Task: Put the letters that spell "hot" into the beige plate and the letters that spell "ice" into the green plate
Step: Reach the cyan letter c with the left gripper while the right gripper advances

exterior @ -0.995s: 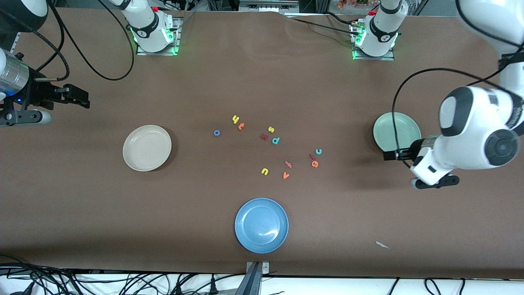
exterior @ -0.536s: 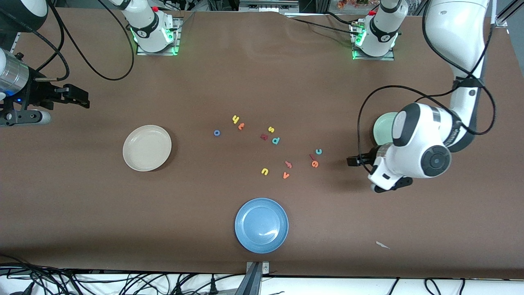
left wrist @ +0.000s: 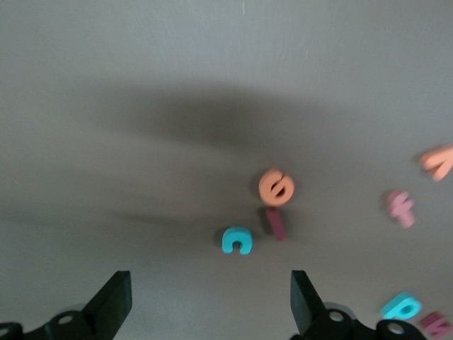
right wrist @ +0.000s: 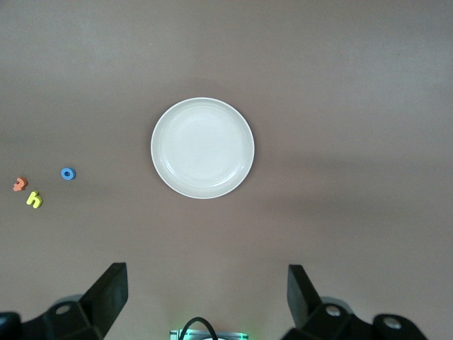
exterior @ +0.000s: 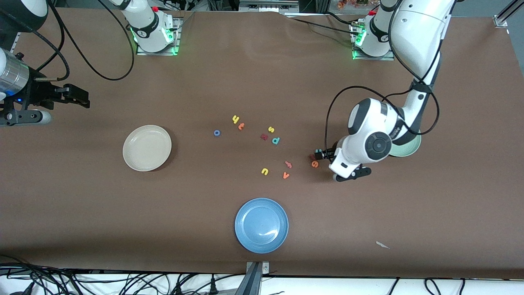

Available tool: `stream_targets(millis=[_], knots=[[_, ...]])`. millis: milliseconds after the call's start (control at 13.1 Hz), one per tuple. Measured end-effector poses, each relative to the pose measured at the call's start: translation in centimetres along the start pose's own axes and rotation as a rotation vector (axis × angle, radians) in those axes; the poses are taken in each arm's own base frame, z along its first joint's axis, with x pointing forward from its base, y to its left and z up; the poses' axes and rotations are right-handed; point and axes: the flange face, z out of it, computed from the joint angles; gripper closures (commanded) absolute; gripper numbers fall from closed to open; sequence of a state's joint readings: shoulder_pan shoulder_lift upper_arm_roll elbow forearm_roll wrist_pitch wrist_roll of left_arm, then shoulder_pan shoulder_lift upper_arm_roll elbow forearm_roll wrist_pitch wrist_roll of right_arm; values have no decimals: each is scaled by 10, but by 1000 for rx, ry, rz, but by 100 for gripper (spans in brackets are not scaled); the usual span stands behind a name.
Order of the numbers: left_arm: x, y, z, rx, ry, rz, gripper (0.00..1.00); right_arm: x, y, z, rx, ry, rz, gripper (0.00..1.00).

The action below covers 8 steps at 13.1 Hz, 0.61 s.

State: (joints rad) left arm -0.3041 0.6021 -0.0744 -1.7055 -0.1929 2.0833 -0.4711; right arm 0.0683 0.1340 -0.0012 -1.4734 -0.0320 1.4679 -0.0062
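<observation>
The left gripper (exterior: 318, 154), fingers spread wide, is held over the small teal toy "c" (left wrist: 236, 240), dark red bar "i" (left wrist: 275, 223) and orange "e" (exterior: 315, 164) mid-table, beside the pale green round plate (exterior: 410, 149). The right gripper (right wrist: 205, 297), likewise spread and empty, waits above the table's right-arm edge, with the cream-beige round plate (exterior: 147, 148) in its view.

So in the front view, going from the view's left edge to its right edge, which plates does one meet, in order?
Round cream-beige shallow plate → round blue shallow plate → round pale mint-green shallow plate, partly hidden under the left arm.
</observation>
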Motion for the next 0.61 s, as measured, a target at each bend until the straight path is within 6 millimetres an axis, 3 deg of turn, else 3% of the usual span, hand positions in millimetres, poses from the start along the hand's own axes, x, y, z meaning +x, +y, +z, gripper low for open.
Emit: stream_targets(millis=[306, 613], knots=[[-7, -9, 36, -11, 41, 53, 8, 3, -6, 5, 0, -10, -10, 0], [-17, 1, 49, -32, 72, 52, 19, 9, -28, 14, -5, -24, -36, 0]])
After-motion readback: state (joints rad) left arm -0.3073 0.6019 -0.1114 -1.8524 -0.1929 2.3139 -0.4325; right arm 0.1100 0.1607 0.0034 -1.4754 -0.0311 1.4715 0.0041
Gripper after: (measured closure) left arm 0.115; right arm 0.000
